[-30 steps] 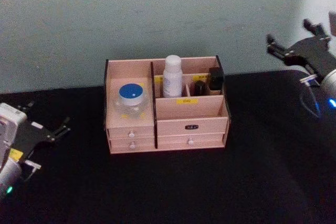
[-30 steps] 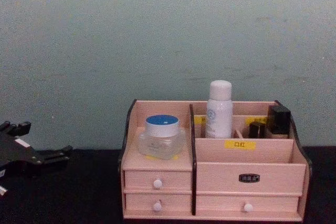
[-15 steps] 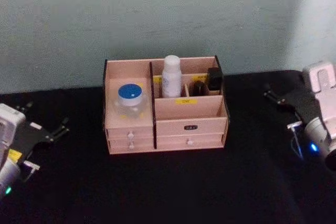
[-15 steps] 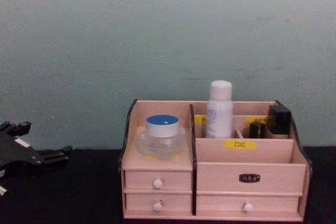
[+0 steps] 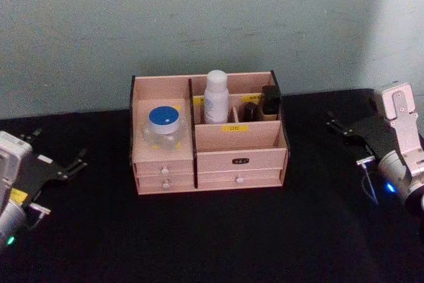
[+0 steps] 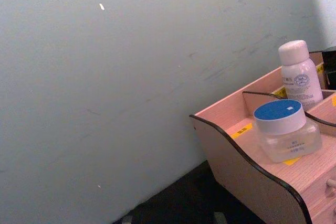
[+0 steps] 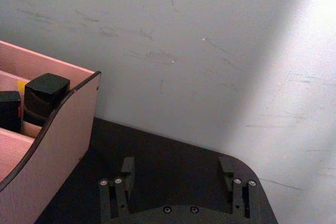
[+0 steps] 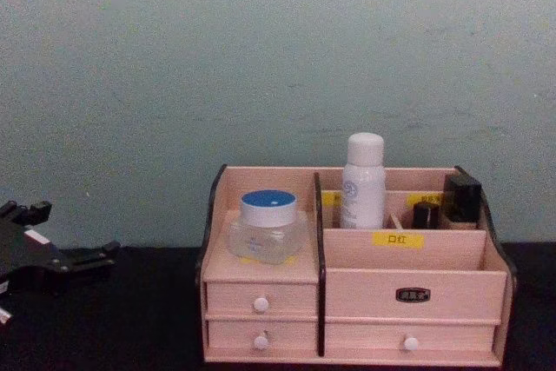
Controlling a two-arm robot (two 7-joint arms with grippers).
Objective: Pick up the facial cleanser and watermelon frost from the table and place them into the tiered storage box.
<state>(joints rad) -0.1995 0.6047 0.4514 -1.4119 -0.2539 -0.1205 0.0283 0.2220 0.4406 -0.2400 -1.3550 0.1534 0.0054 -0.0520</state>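
Tiered storage box (image 5: 209,157) stands near the middle of the black bench (image 5: 212,236), close to the pale wall (image 5: 199,18) behind it, its drawers with white knobs facing the robot. Its left section, a raised platform above two small drawers, carries a clear jar with a blue lid (image 5: 164,127), upright on a yellow label. In the chest view this jar (image 8: 268,225) sits just left of the dark divider. Behind the divider, in a rear compartment of the right section, a white bottle with a rounded cap (image 5: 216,97) stands upright, rising above the box's back wall. Further right in the rear row are two dark containers (image 5: 263,104), the rightmost taller and set against the box's right side panel. The wide front compartment of the right section, marked by a yellow label on its back wall, holds nothing that can be seen.

The left gripper (image 5: 63,164) rests low at the left edge of the bench, well apart from the box, its jaws spread and holding nothing; the chest view shows it (image 8: 52,258) just above the bench surface. The right gripper (image 5: 344,127) sits at the right edge of the bench, also well clear of the box. In the right wrist view its jaws (image 7: 176,174) stand wide apart and are empty, the box's right side panel off to one side.
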